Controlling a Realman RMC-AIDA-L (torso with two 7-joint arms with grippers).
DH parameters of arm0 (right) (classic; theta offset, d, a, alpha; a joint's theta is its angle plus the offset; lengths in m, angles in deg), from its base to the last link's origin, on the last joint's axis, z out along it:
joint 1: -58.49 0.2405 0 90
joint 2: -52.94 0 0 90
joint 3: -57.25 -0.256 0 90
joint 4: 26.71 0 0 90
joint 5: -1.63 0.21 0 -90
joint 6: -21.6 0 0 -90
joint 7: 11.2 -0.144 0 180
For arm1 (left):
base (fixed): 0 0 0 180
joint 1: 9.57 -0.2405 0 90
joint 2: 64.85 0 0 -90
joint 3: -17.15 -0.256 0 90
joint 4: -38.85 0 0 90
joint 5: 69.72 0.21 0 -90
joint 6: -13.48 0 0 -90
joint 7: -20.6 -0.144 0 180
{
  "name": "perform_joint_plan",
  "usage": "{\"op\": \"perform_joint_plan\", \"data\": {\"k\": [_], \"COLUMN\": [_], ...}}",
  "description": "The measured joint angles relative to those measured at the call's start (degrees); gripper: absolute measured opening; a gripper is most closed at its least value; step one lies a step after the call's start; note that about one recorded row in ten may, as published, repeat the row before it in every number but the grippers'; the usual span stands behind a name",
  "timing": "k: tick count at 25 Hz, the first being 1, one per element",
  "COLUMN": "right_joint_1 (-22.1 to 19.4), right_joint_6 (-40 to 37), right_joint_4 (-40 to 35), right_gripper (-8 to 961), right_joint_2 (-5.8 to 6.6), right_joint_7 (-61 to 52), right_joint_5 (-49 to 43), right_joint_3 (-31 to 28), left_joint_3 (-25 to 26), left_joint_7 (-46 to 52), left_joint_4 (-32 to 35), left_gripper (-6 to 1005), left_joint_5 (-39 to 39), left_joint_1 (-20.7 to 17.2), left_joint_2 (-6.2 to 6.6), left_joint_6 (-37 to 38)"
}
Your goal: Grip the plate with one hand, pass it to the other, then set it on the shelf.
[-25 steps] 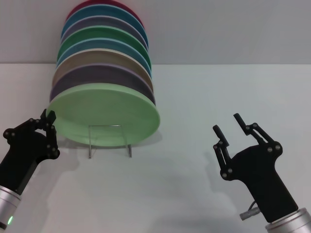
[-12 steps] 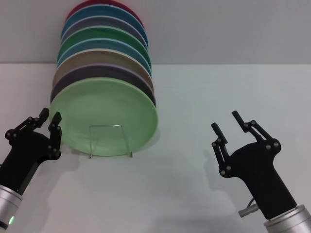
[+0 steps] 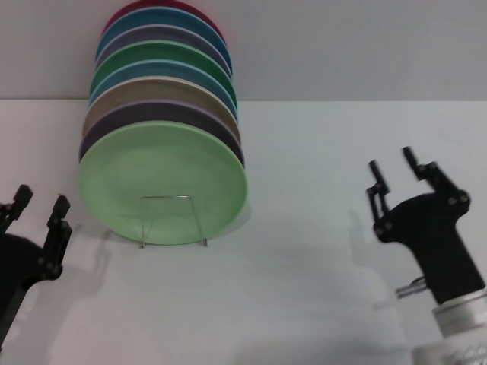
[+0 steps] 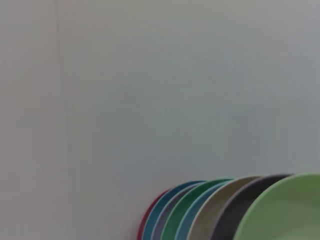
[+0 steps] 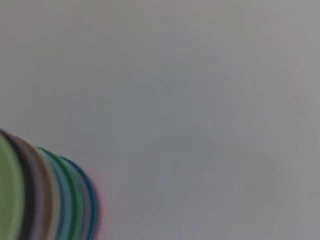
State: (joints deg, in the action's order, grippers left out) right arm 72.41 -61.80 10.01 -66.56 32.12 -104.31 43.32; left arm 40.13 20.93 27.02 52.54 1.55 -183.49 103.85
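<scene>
The white desk (image 3: 319, 289) runs back to a pale wall. On it, left of middle, stands the clear shelf (image 3: 172, 222), its thin bent front wire showing against the plate (image 3: 163, 171). That mint-green plate leans upright in the shelf at the front of a row of plates (image 3: 160, 80), packed one behind another toward the wall: dark purple, tan, blue, darker green, lilac, blue, red.
</scene>
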Motion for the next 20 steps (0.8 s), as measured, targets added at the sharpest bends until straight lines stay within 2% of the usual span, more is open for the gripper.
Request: {"op": "perform_joint_plan", "data": {"k": [6,7,8,11,12,17,20], "right_joint_1": [2.22,2.82,2.82,4.02,5.04,5.79,5.81], "right_joint_6": [0.07,0.09,0.09,0.86,1.53,1.00,0.80], "right_joint_4": [-1.83,-3.20,-3.20,-6.12,-8.78,-14.40,-14.76], "right_gripper": [429,436,442,463,470,505,622], "right_joint_2": [0.17,0.26,0.26,0.37,0.51,0.18,0.23], "right_joint_7": [-9.40,-14.20,-14.20,-23.12,-30.44,-39.22,-39.41], "right_joint_5": [6.58,7.53,7.53,7.63,7.45,5.79,5.76], "right_joint_3": [-1.24,-1.57,-1.57,-2.00,-1.74,-1.28,-1.63], "left_joint_3": [0.34,0.34,0.81,1.82,2.59,5.64,8.26], "left_joint_7": [5.95,5.95,8.04,9.73,10.33,10.95,10.97], "left_joint_4": [0.20,0.20,0.45,0.63,0.65,-0.24,-1.41], "left_gripper": [443,522,602,746,794,798,798], "left_joint_5": [-0.43,-0.43,-0.48,-0.51,-0.53,-0.54,-0.54], "left_joint_1": [-0.59,-0.59,-0.09,0.54,0.84,1.15,1.06], "left_joint_2": [0.05,0.05,0.10,0.22,0.25,0.02,-0.08], "left_joint_6": [0.86,0.86,0.76,0.44,0.32,-0.91,-2.21]}}
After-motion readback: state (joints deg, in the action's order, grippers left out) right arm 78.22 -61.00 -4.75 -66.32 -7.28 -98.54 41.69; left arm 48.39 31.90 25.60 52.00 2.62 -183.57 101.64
